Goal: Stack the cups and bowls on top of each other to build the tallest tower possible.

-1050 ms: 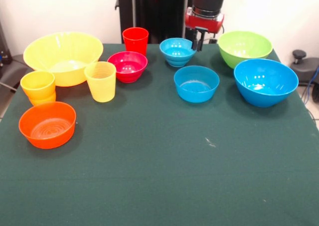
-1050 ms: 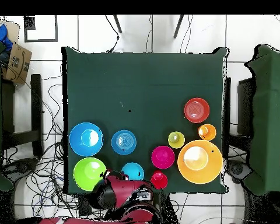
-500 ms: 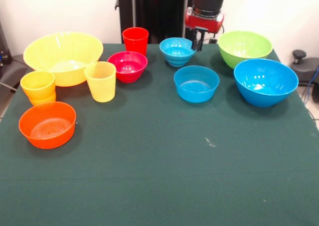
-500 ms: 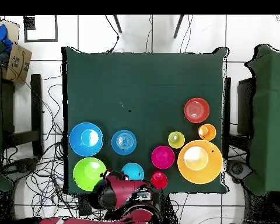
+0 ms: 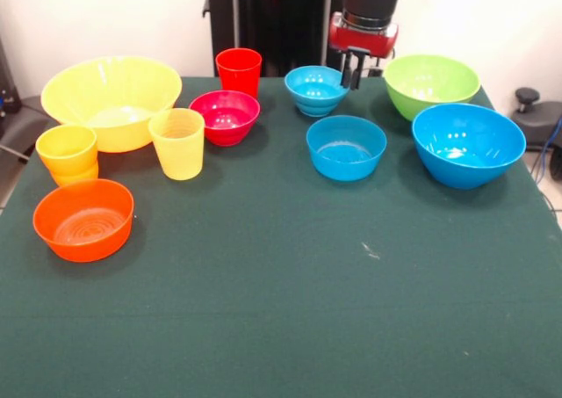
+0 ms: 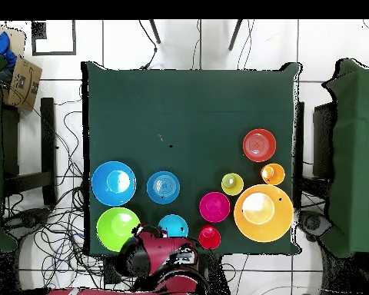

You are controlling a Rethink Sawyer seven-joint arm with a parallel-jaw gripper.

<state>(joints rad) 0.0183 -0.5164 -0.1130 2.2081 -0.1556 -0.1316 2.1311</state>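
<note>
The claw [image 5: 353,71] hangs at the rim of the small blue bowl [image 5: 316,90] near the table's back edge; whether it pinches the rim I cannot tell. Lift straight up, clearing the green bowl [image 5: 431,83] and the red cup [image 5: 238,69] either side.

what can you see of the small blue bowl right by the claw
The small blue bowl is glossy light-blue plastic, round, with a ribbed lower wall narrowing to a small base. It sits upright and empty on the green table cloth near the far edge, between the red cup and the lime green bowl. The claw hangs at its right rim; whether it touches the rim cannot be told. Overhead, the arm partly covers the bowl.
</note>
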